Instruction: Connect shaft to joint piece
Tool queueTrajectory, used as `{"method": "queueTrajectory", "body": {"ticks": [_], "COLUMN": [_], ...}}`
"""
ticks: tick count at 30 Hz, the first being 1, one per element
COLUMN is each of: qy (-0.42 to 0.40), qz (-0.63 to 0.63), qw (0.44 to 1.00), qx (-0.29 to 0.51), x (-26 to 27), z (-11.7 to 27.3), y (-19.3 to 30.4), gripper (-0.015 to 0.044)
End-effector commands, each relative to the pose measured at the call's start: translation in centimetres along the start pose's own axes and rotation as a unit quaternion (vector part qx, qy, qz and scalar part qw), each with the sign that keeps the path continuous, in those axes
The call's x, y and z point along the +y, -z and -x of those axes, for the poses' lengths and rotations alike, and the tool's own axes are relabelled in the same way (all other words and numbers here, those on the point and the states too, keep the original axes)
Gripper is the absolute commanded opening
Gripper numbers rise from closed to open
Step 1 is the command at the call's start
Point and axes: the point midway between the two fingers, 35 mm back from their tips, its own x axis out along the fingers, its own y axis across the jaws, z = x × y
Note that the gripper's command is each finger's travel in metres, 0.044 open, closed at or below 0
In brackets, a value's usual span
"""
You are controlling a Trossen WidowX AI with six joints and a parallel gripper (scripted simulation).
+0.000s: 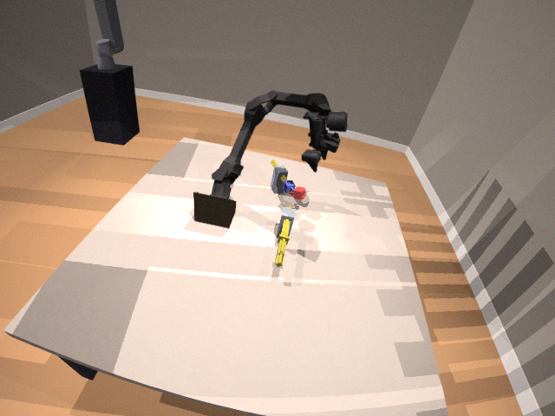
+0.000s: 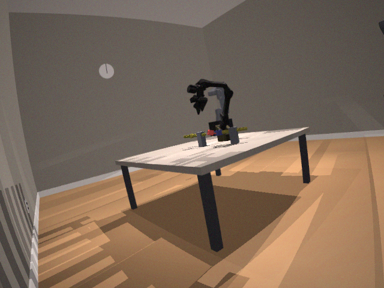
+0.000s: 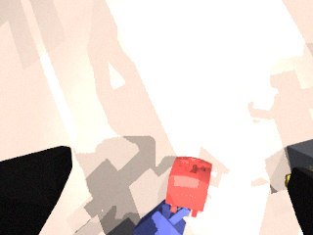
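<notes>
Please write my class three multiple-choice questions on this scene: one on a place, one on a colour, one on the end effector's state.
1. Where is the blue piece?
A) On the floor
B) Between the red joint piece and a grey block
C) Beneath the table

2. What colour is the shaft that slides in the other block?
A) Green
B) White
C) Yellow

3. How is the end effector?
A) Open, holding nothing
B) Shut on the red piece
C) Shut on a shaft

1 B: the top view shows that order.
2 C: its yellow length shows in the top view.
3 A: its fingers stand wide apart in the wrist view, nothing gripped.
</notes>
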Motion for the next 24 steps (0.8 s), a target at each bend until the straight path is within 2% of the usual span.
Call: {"method": "queueTrajectory", "body": {"ticks": [1,13,24], "qy": [0.020,0.065,0.081], "qz": [0.038,0.180,0.132], "qw": [0.999,0.972,0.982], "qx": [0.031,0.136,0.109], "x": [-0.2,-0.6,-0.6], "z": [-1.8,-7.7,-8.3], "y": [-0.6,-1.6,-1.4], "gripper": [0.0440,0.0440,0.0440]}}
